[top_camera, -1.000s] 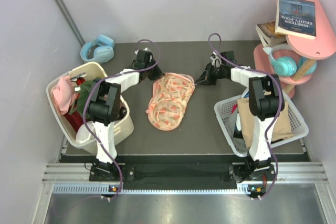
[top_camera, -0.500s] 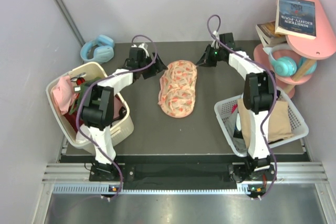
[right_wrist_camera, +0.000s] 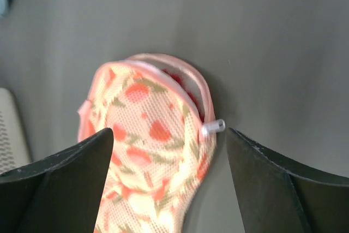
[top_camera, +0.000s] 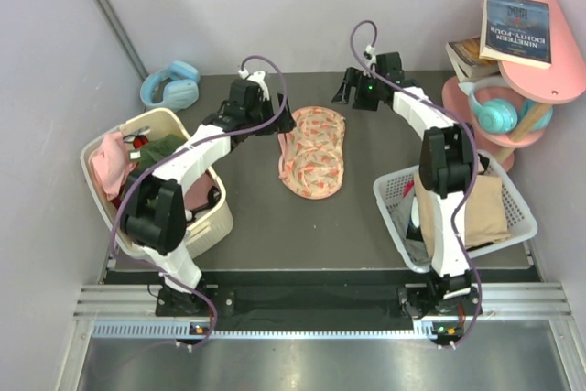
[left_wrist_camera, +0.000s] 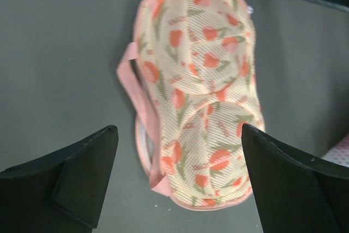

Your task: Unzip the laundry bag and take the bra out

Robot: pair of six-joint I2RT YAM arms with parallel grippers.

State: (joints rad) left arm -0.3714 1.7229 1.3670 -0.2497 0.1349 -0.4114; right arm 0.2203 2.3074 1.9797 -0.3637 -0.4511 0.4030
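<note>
The laundry bag (top_camera: 314,155) lies flat on the dark table, cream-peach with orange print and pink trim. In the left wrist view the laundry bag (left_wrist_camera: 199,96) shows both lobes and its pink loop strap (left_wrist_camera: 133,80). My left gripper (left_wrist_camera: 179,130) hovers open by its far end; from above, the left gripper (top_camera: 270,121) sits left of the bag. My right gripper (right_wrist_camera: 169,132) is open over the far end, where the laundry bag (right_wrist_camera: 147,151) gapes a little. The silver zip pull (right_wrist_camera: 212,127) sticks out by the right finger. A sliver of the deep red bra (right_wrist_camera: 175,76) shows inside. From above, the right gripper (top_camera: 352,89) hangs at the bag's far right.
A cream basket (top_camera: 216,217) of clothes stands at the left edge, a white mesh basket (top_camera: 392,200) with beige cloth at the right. Blue headphones (top_camera: 171,86) lie at the back left. A pink shelf (top_camera: 549,80) with books and teal headphones (top_camera: 494,114) stands back right.
Both grippers have opened and let go of the bag and drawn back from it. The bag has shifted right and now lies straighter, lengthwise.
</note>
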